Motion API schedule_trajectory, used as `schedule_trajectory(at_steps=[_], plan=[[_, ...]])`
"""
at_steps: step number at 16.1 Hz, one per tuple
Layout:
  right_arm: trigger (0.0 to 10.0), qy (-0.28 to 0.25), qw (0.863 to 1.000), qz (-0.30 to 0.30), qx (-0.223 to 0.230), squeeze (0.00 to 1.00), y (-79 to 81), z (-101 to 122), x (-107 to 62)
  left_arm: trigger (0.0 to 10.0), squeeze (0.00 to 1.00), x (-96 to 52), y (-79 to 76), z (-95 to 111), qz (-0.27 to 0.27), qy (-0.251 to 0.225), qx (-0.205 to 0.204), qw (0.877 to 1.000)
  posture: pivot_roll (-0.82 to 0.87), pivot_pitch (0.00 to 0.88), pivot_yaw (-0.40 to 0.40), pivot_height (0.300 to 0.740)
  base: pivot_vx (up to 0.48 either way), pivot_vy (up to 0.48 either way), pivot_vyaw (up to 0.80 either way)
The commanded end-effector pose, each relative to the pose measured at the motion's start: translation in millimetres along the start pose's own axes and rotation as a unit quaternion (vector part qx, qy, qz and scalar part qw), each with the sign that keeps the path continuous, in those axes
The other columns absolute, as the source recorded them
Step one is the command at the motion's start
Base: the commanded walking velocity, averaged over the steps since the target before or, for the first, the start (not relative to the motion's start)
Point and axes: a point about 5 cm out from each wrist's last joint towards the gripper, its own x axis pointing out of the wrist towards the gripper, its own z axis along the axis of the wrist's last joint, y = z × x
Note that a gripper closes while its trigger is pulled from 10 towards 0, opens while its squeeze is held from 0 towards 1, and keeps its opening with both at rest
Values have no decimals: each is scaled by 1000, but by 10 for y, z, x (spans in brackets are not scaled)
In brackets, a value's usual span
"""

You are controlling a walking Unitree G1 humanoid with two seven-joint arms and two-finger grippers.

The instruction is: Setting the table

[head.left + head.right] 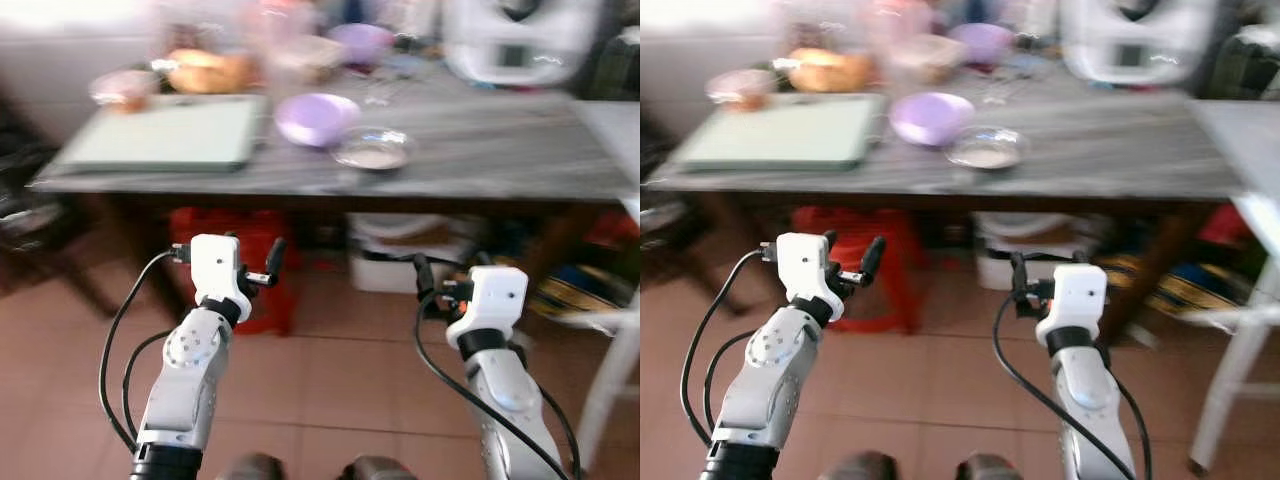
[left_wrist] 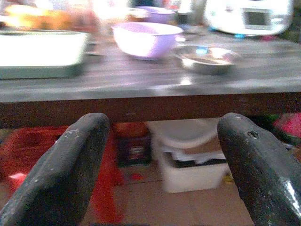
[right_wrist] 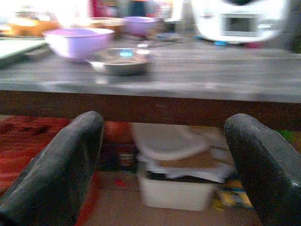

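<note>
Facing the table (image 1: 480, 165), you held both grippers before its edge, left gripper (image 2: 162, 165) and right gripper (image 3: 164, 165) each with fingers apart, empty. On top, a purple bowl (image 1: 315, 117) sat just beside a metal bowl (image 1: 373, 150), near a tray (image 1: 165, 135).

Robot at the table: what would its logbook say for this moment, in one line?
phase: facing table | left gripper: open, empty, in front of table edge | right gripper: open, empty | nearest: lilac bowl, metal bowl

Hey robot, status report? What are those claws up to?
Left tool and right tool open, empty, short of table. Purple bowl and metal dish untouched near edge. Nothing between.
</note>
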Motion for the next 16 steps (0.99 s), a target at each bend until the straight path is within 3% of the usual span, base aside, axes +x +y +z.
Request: schedule_trajectory(at_steps=[1, 3, 11, 16], plan=[[10000, 0, 1000, 8, 8, 0, 45, -3, 3, 10000, 0, -16, 47, 10, 6, 1, 3, 1000, -45, 0, 37, 719, 0, -341, -631], [10000, 1, 1000, 10, 8, 0, 41, -9, 2, 10000, 0, -14, 42, 10, 4, 2, 4, 1000, -45, 0, 36, 719, 0, -311, -531], [10000, -2, 1000, 20, 2, 0, 18, 2, 29, 10000, 0, 13, 21, 10, 2, 1, 5, 1000, -48, 0, 24, 719, 0, -289, 0], [10000, -2, 1000, 28, 3, 0, 55, 2, 27, 10000, 0, 24, 21, 26, 4, -1, 4, 1000, -48, 0, 25, 719, 0, -480, 0]])
